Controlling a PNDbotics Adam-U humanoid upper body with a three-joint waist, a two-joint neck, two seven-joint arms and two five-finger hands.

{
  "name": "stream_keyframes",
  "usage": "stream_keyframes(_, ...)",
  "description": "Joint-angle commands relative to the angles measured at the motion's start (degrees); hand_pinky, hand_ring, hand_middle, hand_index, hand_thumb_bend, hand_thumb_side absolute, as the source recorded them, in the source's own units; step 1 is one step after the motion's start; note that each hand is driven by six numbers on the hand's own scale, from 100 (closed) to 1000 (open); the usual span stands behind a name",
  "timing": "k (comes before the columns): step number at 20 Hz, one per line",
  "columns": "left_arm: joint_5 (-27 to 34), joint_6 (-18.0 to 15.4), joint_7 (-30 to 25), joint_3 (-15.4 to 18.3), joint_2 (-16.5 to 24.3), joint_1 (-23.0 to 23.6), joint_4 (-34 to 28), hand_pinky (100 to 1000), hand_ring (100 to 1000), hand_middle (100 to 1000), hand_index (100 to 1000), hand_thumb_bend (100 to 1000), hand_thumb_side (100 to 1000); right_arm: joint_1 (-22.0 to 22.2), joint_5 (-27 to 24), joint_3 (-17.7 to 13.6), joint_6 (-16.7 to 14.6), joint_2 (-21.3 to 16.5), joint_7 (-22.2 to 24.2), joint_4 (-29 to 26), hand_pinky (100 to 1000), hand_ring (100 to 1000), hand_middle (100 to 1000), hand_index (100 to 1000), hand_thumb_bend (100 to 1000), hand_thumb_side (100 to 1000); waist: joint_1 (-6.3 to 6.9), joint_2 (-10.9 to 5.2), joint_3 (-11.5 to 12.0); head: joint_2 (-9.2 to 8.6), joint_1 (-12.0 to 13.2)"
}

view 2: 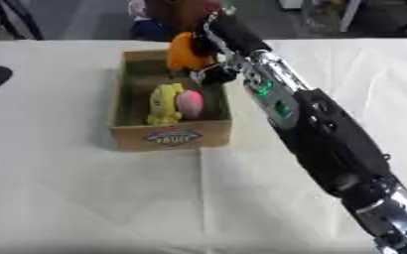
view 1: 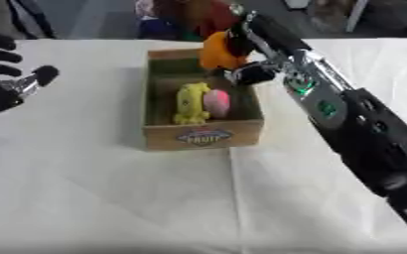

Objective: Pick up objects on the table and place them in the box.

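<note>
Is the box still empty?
No: a yellow toy and a pink object already lie side by side inside the box, while the right hand holds an orange toy over its far end.

Both eye views look moderately down from the head, well above the tabletop [view 1: 111, 198], facing forward past the right robot hand [view 1: 241, 54]. They share the box [view 1: 203, 136] under that hand; the right eye view sits shifted, nearly cutting off the left robot hand [view 1: 7, 74].

One box [view 1: 203, 136], one yellow toy [view 1: 191, 102], one pink item [view 1: 217, 102], seemingly one orange toy [view 1: 219, 52]
</note>
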Motion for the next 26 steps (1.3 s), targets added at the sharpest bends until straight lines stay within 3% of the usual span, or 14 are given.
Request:
stream_keyframes(1,0.4,-0.1,-0.2,0.2,0.8,-0.6,-0.7,570,612,582,625,811,148,-1.4,0.2,-0.4,-1.0,0.0,1.0,0.7,490,565,463,663,285,100,0.20,-0.91,0.0,-0.15,0.0)
stream_keyframes(6,0.4,-0.1,-0.3,0.3,0.8,-0.4,-0.6,570,612,582,625,811,147,-1.0,-0.6,-0.7,-1.8,-0.3,3.7,1.3,533,633,625,823,335,100,0.14,-0.89,-0.3,-0.07,0.3)
stream_keyframes(7,0.4,-0.1,-0.4,0.3,0.8,-0.4,-0.6,570,612,582,625,811,147,-0.9,-0.7,-0.8,-1.9,-0.4,4.1,1.2,547,667,703,860,357,100,0.13,-0.89,-0.4,-0.07,0.3)
stream_keyframes(11,0.4,-0.1,-0.5,0.4,0.8,-0.3,-0.6,570,612,583,626,811,147,-0.7,-1.1,-1.3,-1.7,-0.9,4.2,0.9,583,726,848,946,418,100,0.15,-0.92,-0.6,-0.10,0.5)
stream_keyframes(14,0.4,-0.1,-0.5,0.4,0.8,-0.2,-0.5,570,612,583,626,811,146,-0.5,-1.2,-1.8,-1.5,-1.3,3.6,0.4,599,748,906,975,463,100,0.19,-0.92,-0.8,-0.14,0.6)
stream_keyframes(20,0.3,-0.1,-0.2,0.6,1.0,0.0,-0.4,570,615,585,625,811,147,0.5,-3.5,-3.1,-0.6,-3.7,1.1,-3.1,596,750,916,970,483,100,0.16,-0.83,-1.5,-0.24,0.9)
stream_keyframes(26,0.1,-0.2,0.4,1.0,1.3,0.5,0.0,572,621,588,624,809,145,3.1,-10.7,-5.2,1.5,-8.9,-2.6,-11.8,578,720,847,934,433,100,0.07,-0.58,-2.3,-0.41,1.7)
